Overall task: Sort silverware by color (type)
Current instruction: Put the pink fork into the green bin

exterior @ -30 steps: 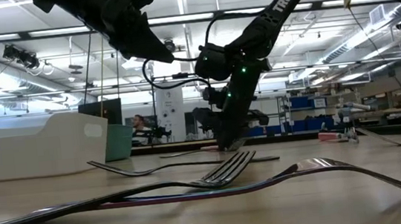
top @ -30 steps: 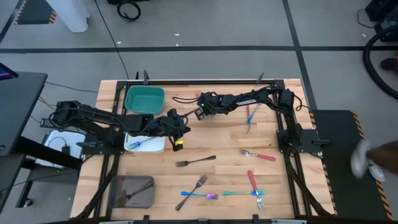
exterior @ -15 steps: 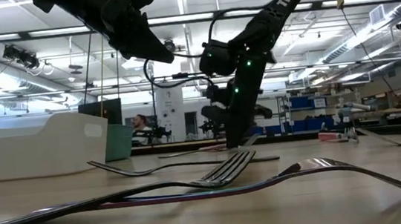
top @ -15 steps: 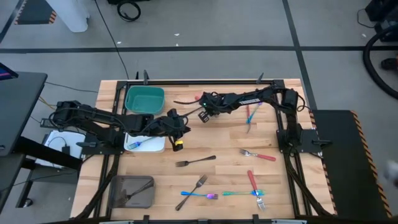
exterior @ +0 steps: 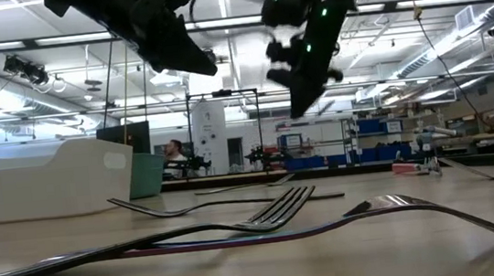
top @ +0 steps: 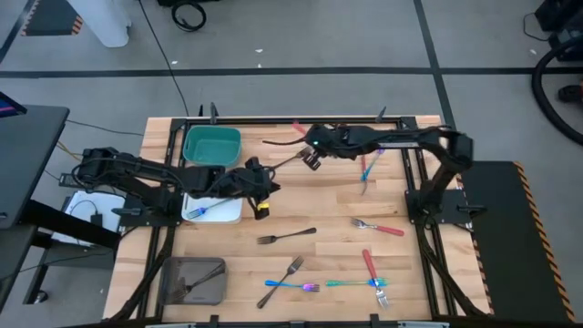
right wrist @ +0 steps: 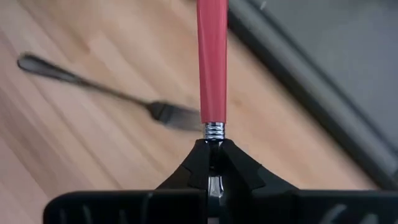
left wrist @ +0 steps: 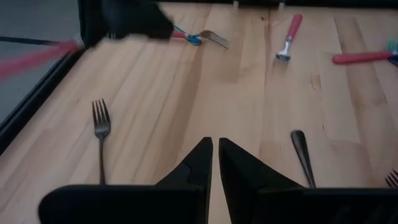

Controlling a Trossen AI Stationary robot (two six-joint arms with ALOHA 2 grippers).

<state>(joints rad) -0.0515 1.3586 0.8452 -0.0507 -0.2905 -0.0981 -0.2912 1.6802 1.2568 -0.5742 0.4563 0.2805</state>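
Observation:
My right gripper [top: 312, 155] hangs high over the table's far middle, shut on a red-handled utensil [right wrist: 212, 62]. A dark fork [top: 284, 142] lies on the table under it. My left gripper [top: 264, 188] is shut and empty and hovers by the white tray [top: 228, 215], which holds a blue fork [top: 202, 210]. More silverware lies flat on the near half: two dark forks [top: 287, 235] [top: 292, 268], an iridescent one [top: 290, 286], a teal one [top: 351, 282] and red-handled ones [top: 369, 264] [top: 381, 228]. A red and a blue piece [top: 365, 168] lie at the far right. My right gripper pinches the red-handled utensil between its two fingers at the metal neck just past the ribbed collar [right wrist: 213, 130]. The red handle sticks straight out ahead of the fingers; the head end is hidden between them. In the low view the gripper [exterior: 305, 63] is well above the table.
A teal tray [top: 211, 144] sits at the far left. A grey tray [top: 187, 290] at the near left holds a dark utensil. The black frame rails [top: 273, 119] run along the table's edges. The dark fork under my right gripper lies between the two arms.
My right gripper has risen from the table top, taking the red-handled utensil up clear of the wood, and has drifted a little toward the table's right and far edge. The dark fork beneath it has stayed where it was.

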